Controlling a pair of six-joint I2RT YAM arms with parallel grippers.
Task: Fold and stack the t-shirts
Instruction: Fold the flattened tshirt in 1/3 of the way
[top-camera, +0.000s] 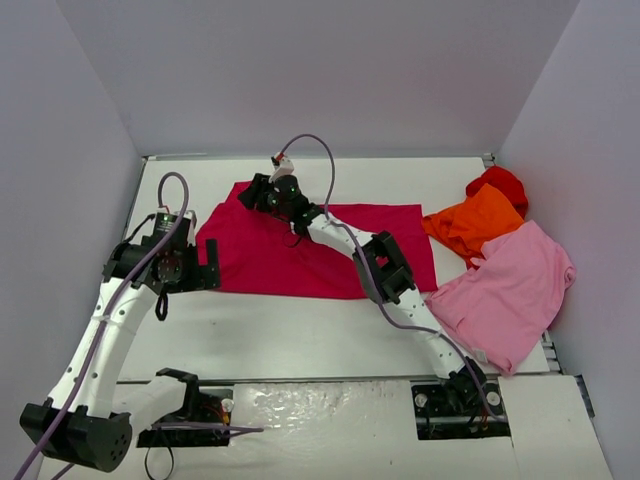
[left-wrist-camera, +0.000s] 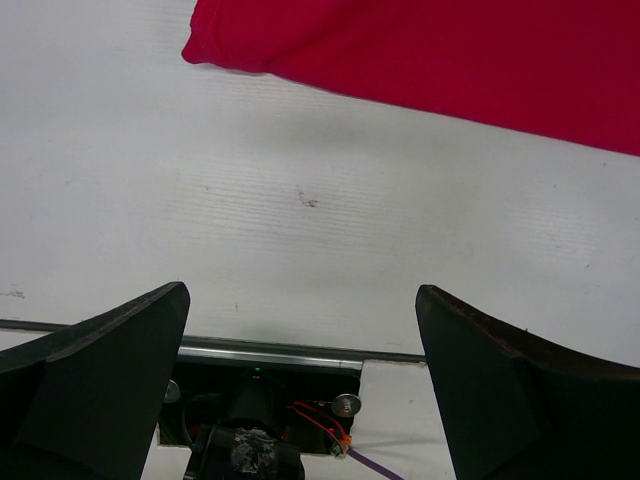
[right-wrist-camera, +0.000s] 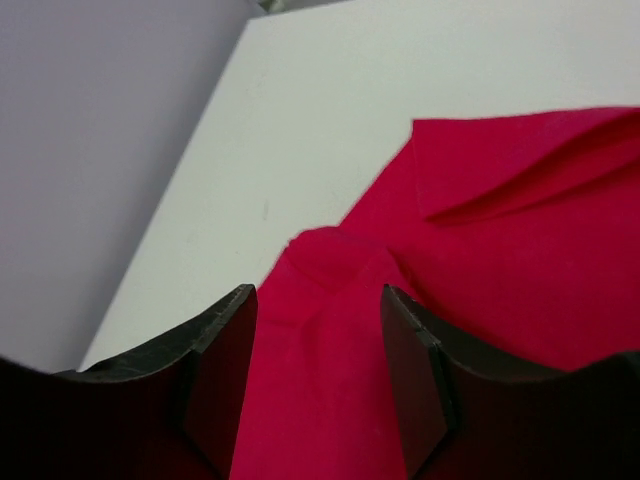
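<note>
Crimson t-shirt (top-camera: 330, 255): lies flat on the bench (top-camera: 300, 335) at centre, as a broad band with its long axis running left to right in the top view. Its far left corner is turned up into a small pucker (right-wrist-camera: 330, 255).

Right pincer (top-camera: 258, 193): positioned directly over that far left corner. The right wrist view shows its fingers (right-wrist-camera: 222, 380) apart, with the pucker of cloth rising in the gap between them. No pinch on the fabric is visible. The right arm is stretched long and low from its base, crossing diagonally over the shirt, elbow above the near right part of the cloth.

Left pincer (top-camera: 208, 268): fingers wide apart, nothing between them. It hangs over bare bench just beside the shirt's left short edge, and its wrist view places the cloth's near left corner (left-wrist-camera: 200, 48) ahead of the fingertips. The left arm is bent, forearm raised from its base.

Other shirts: orange t-shirt (top-camera: 472, 225), light pink t-shirt (top-camera: 512, 285) and bright red t-shirt (top-camera: 500, 183) lie heaped together at the right side, unfolded and well apart from both pincers.

Assessment: the fold is in progress. The left edge is the working edge, with one pincer at each of its ends. The next fold would likely carry that edge rightward along the long axis.
</note>
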